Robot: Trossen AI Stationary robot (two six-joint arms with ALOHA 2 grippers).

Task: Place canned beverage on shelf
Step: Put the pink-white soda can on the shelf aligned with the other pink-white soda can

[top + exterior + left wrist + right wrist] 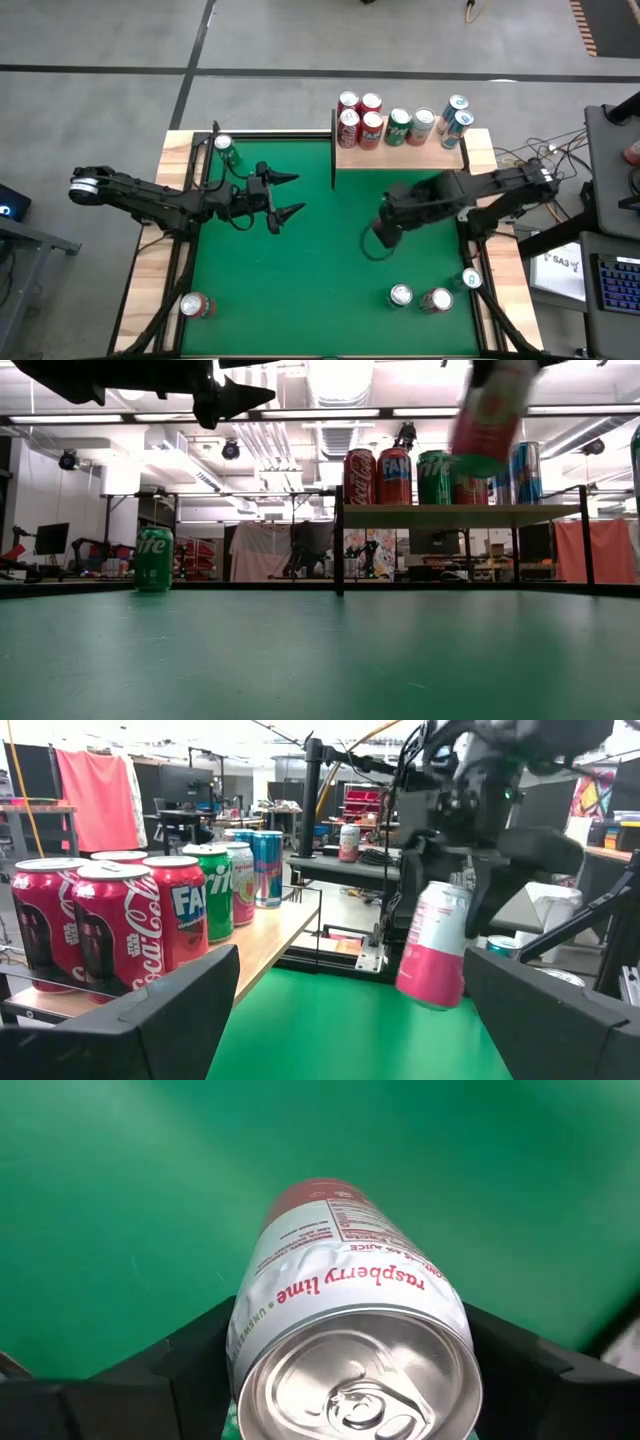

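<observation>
From above, the right gripper (385, 232) hangs over the green table (320, 290), short of the shelf (400, 157) with its row of cans (360, 122); the left gripper (288, 195) waits spread wide, holding nothing. At table height, the pink-and-white can (490, 415) hangs tilted in the air in front of the shelf (460, 515). The right wrist camera shows both fingers (190, 1365) clamped on that can (350, 1330).

The shelf (400, 155) is set at the table's (320, 290) far edge, right of centre, and eight cans (371, 130) are lined up on it. One can (226, 152) is stood near the far left corner, another (196, 306) near the front left corner, and three (435, 297) are grouped at the front right. A can (434, 946) is held off the table in front of the shelf.
</observation>
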